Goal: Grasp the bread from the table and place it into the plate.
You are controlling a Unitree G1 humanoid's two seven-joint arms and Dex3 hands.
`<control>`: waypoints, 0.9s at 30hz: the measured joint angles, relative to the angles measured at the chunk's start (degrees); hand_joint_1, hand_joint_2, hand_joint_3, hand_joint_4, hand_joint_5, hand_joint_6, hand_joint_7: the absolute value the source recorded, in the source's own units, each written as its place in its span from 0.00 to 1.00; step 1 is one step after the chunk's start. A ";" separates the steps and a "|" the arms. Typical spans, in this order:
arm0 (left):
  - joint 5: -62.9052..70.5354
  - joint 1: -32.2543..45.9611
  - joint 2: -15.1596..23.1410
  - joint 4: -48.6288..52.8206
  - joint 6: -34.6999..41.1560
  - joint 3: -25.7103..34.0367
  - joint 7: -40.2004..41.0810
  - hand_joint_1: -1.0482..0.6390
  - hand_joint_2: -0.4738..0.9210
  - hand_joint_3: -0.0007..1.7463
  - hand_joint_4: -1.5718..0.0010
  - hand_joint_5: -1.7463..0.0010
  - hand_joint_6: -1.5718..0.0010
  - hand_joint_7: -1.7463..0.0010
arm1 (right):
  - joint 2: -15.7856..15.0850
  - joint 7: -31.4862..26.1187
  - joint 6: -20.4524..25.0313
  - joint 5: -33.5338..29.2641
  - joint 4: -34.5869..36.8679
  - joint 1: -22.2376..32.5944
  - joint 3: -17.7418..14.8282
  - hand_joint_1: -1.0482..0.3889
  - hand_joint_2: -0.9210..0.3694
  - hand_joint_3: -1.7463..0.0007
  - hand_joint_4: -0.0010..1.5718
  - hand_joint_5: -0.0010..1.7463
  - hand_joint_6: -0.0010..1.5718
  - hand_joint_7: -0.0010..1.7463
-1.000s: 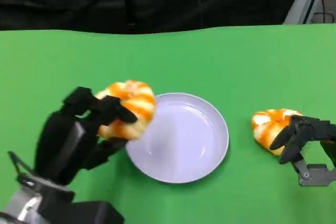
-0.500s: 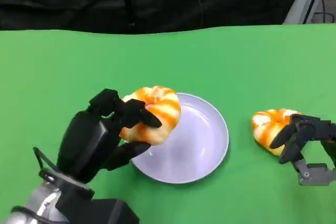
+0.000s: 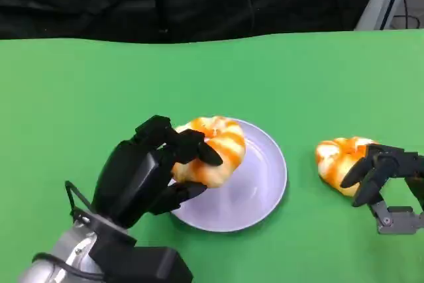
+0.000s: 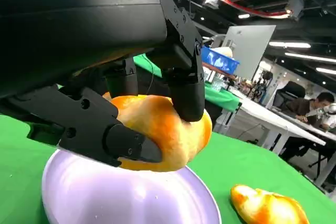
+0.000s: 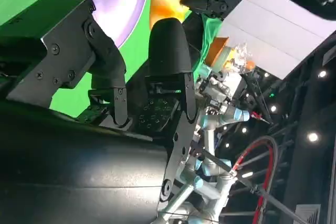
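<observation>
Head view puts my left hand nearest, low on the left, its fingers wrapped around a glazed orange-and-white bread roll. I hold that roll over the near-left part of the pale lavender plate. From the left wrist view the roll sits pinched between a finger on top and a thumb beneath, and its underside looks close to the plate or just touching it; I cannot tell which.

So I judge the carry is over and the placing step is in hand. What comes next, as I read it, is to settle the roll onto the dish, let the fingers spread, and lift away without dragging it back over the rim.

Further right, my right hand hovers beside a second bread roll lying on the green table, well apart from the plate. Its fingers are clear of the roll and do not grip it. That one is not yet in the plate.
</observation>
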 measured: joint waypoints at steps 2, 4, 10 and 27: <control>0.04 -0.09 0.00 0.14 0.00 -0.05 0.00 0.57 1.00 0.15 0.60 0.14 0.53 0.40 | 0.00 0.00 0.00 0.00 0.00 0.00 0.00 0.91 0.34 0.30 0.67 0.69 0.66 0.60; 0.06 -0.16 -0.01 0.24 0.00 -0.17 0.00 0.58 1.00 0.15 0.60 0.14 0.52 0.40 | 0.00 -0.01 0.00 -0.03 0.00 0.00 0.00 0.91 0.36 0.29 0.67 0.69 0.66 0.60; 0.07 -0.62 -0.02 1.79 -0.13 -0.52 0.00 0.59 1.00 0.13 0.59 0.15 0.51 0.41 | 0.00 -0.14 0.01 -0.32 -0.11 0.00 0.00 0.91 0.36 0.28 0.66 0.69 0.66 0.60; -0.05 -2.61 0.06 6.46 -0.71 -2.25 -0.58 0.58 1.00 0.09 0.54 0.44 0.39 0.80 | 0.00 -0.14 0.29 -0.30 -0.91 0.02 0.16 0.91 0.36 0.27 0.66 0.70 0.66 0.60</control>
